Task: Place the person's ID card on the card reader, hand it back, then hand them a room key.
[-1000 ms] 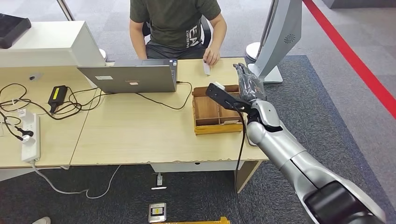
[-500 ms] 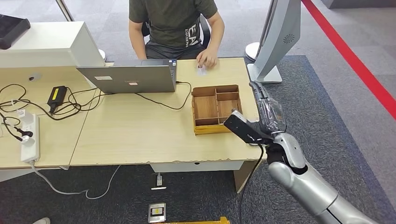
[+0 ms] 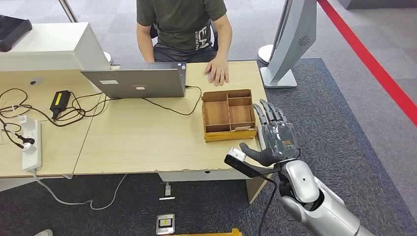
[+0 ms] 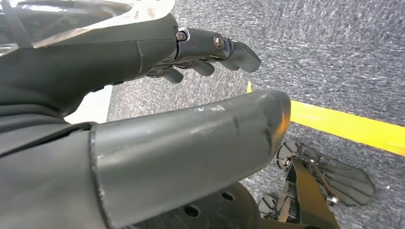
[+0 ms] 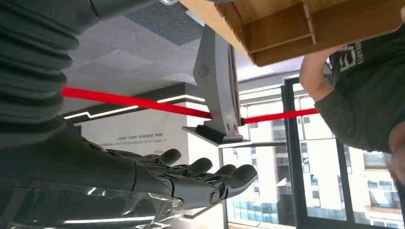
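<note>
My right hand hovers off the desk's front right corner, just right of the wooden tray, with its fingers spread and nothing in it. In the right wrist view the same hand shows straight fingers below the tray. A person sits behind the desk with one hand flat on the tabletop beside the laptop. The tray has several compartments, and something pale lies in its front one. My left hand hangs over the carpet, fingers extended and holding nothing.
A grey kiosk stand rises at the desk's right end. The left half of the desk carries cables, a black adapter and a power strip. A white box stands at the back left.
My right arm has pulled back from the far side of the tray to the desk's front corner, the hand turning palm-down. The person's hand, which held a white card, now lies flat on the desk.
</note>
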Available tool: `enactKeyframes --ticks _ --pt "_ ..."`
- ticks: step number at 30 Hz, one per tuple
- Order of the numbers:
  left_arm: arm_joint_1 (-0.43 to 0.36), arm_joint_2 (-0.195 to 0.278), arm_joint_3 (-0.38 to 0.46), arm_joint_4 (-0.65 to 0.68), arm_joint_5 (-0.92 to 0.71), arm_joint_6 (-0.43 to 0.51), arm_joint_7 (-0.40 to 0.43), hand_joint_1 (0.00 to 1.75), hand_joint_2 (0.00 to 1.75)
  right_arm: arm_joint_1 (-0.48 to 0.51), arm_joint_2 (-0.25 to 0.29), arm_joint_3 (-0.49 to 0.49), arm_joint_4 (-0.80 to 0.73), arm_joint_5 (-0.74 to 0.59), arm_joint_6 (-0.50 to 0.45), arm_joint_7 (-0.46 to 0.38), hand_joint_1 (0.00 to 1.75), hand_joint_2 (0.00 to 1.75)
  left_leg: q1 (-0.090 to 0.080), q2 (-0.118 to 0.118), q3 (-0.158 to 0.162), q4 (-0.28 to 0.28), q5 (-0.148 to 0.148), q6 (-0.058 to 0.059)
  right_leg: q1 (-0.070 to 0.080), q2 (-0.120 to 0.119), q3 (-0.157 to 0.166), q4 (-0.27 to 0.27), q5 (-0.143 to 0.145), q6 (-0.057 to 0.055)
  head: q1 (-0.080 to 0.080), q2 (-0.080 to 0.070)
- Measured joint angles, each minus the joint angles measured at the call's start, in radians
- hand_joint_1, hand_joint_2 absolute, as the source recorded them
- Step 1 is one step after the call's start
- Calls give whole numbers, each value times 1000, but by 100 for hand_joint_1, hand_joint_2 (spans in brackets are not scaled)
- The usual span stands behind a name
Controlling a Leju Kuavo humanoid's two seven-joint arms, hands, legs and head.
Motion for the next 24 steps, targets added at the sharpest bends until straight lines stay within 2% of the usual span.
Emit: enactKeyframes --ticks 9,18,24 --pt "-1 -1 6 0 -14 -22 12 0 0 -35 78 6 108 -17 54 -53 0 175 0 0 0 0 0 0 0 0 0 0 0 0 0 0" --pt "-2 -1 5 0 -41 -45 13 0 0 -124 155 9 303 -84 45 -80 0 175 0 0 0 0 0 0 0 0 0 0 0 0 0 0" --pt "-3 -1 5 0 -47 -50 12 0 0 -164 189 7 416 -99 34 -90 0 175 0 0 0 0 0 0 0 0 0 0 0 0 1 0"
